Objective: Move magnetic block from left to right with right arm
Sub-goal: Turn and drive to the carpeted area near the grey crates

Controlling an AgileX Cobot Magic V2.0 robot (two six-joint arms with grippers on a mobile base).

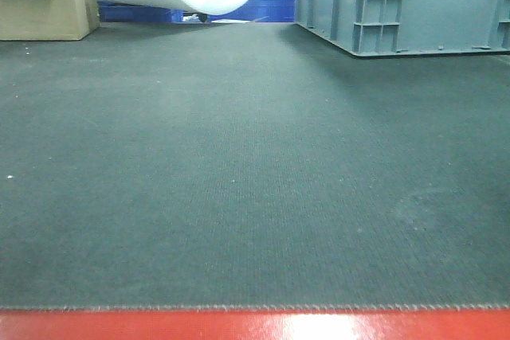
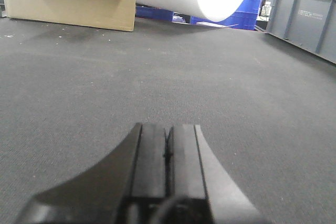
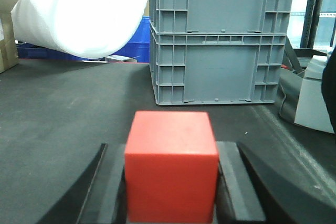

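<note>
Dark woven matting [image 1: 255, 181] is spread over the work surface. Left of the stacked grey plastic crates [image 3: 218, 40], the black left gripper [image 2: 168, 150] is held low over the matting with its fingers pressed together. In front of the crates, the small bright-red magnetic block [image 3: 171, 169] is clamped by the black right gripper [image 3: 170, 150].

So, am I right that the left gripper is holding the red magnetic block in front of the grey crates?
Not quite: the right gripper holds the magnetic block in front of the grey crates, as the right wrist view shows; the left gripper is shut and empty.
</note>
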